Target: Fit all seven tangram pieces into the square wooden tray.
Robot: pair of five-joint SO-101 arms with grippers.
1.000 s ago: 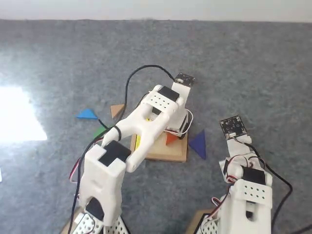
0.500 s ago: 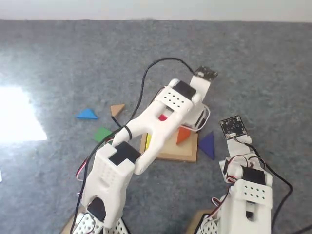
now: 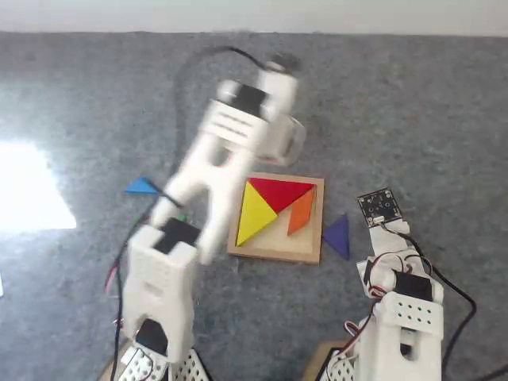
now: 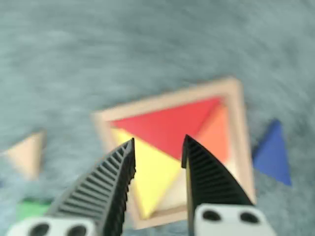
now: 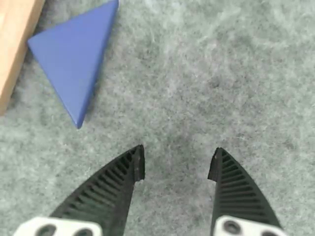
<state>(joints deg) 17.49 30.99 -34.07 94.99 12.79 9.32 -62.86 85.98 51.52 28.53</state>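
Observation:
The square wooden tray (image 3: 311, 252) lies mid-table and holds a red triangle (image 3: 278, 193), a yellow triangle (image 3: 252, 220) and an orange piece (image 3: 302, 213). In the left wrist view my left gripper (image 4: 157, 147) hangs open and empty above the tray (image 4: 235, 93), over the red triangle (image 4: 167, 125) and the yellow triangle (image 4: 152, 172). A dark blue triangle (image 3: 337, 236) lies just right of the tray. My right gripper (image 5: 178, 160) is open over bare carpet, with that blue triangle (image 5: 74, 54) a little ahead of it beside the tray's edge (image 5: 15, 39).
A light blue triangle (image 3: 141, 186) lies on the carpet left of the tray. A tan triangle (image 4: 24, 155) and a green piece (image 4: 29, 209) sit on that same side. The raised left arm (image 3: 230, 143) crosses over that area.
The left arm has lifted and swung back off the tray, uncovering its pieces. The tray and the dark blue triangle slid slightly right. The right arm has not moved.

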